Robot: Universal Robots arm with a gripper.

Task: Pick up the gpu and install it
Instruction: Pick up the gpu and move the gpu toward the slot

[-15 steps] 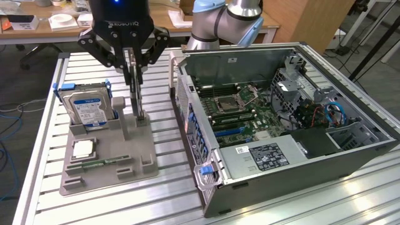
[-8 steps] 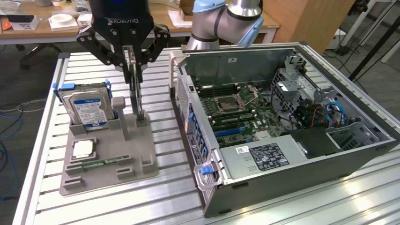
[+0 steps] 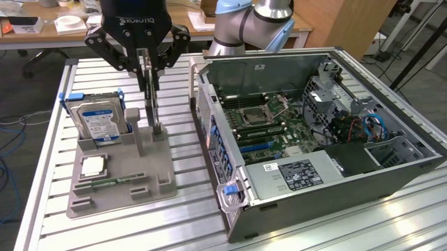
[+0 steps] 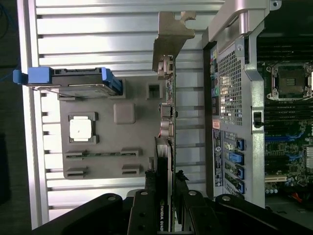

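We see gripper partly closed, clamping gpu upright over tray. Risk: narrow edge grip slips, gpu tilts, jams in tray.

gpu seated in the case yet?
No, the gpu is clamped edge-on in the gripper above the gray holder tray, outside the computer case.
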